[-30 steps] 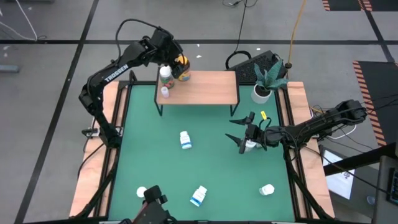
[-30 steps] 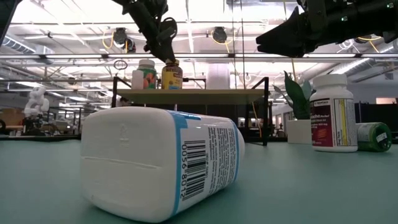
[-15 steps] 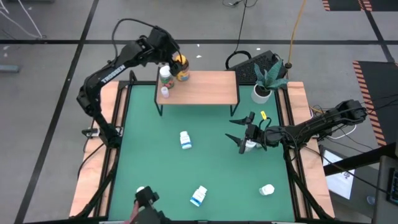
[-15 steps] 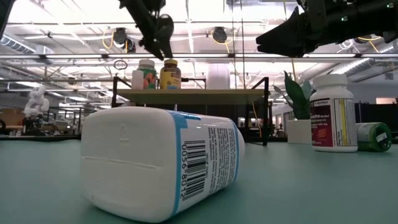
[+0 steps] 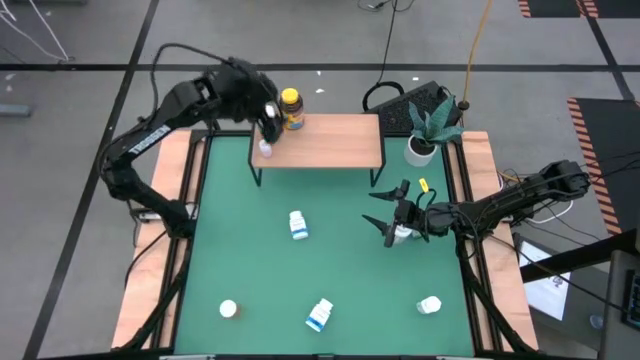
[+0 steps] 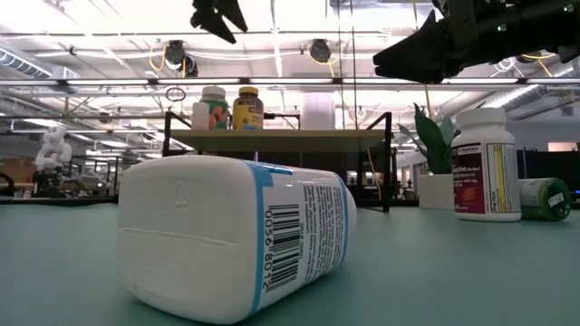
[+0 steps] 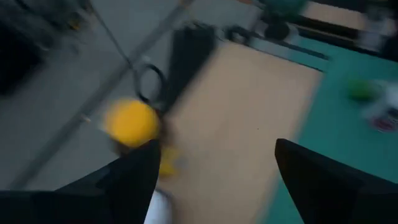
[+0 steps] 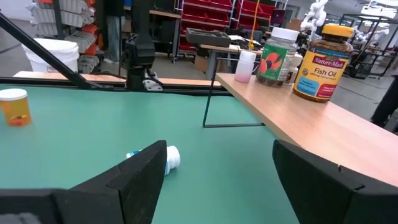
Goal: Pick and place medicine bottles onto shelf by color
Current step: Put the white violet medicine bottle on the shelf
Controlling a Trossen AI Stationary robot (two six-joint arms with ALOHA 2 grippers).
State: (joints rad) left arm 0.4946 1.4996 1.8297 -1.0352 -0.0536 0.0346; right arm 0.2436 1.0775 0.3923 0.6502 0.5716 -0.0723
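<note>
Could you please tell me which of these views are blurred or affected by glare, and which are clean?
Left wrist view: motion-smeared, the yellow lid and the shelf soft. Low view: the white bottle lying nearest looms large, bright ceiling lights glare behind it, and the left gripper is a dark silhouette. Right wrist view: sharp, the fish oil bottle label readable. High view: evenly lit.

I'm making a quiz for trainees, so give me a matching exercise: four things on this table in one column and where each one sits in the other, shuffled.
Things:
1. amber bottle with yellow lid
2. white plant pot
3. blue-labelled white bottle lying on its side
4. right gripper

Places:
A. near edge of the green mat
B. beside the shelf's right end
C. over the mat, jaws open above a white bottle
D. on the light wood shelf, left end

Pairs: 1-D, 2-B, 3-A, 4-C
</note>
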